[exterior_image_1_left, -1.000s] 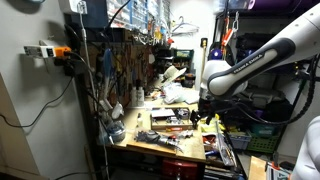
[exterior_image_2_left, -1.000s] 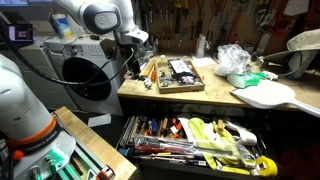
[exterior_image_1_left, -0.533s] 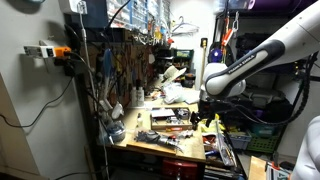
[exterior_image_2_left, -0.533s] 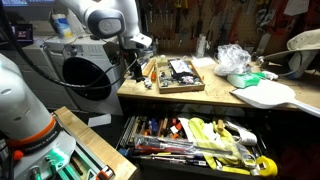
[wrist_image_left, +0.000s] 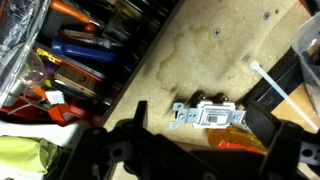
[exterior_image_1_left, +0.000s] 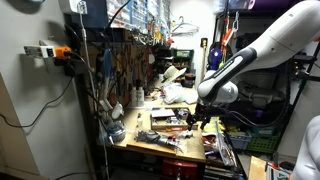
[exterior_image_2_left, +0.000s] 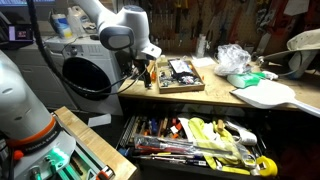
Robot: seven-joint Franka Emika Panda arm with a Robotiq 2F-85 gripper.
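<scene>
The switch lies flat on the workbench, near the edge by the open drawer of tools, with a white zip tie just beside it. The gripper hovers above, fingers spread wide and holding nothing. The tips are dark and blurred, so probably no contact. A good grasp would centre on the body, close across its narrow sides rather than end to end, and stay off the tie
</scene>
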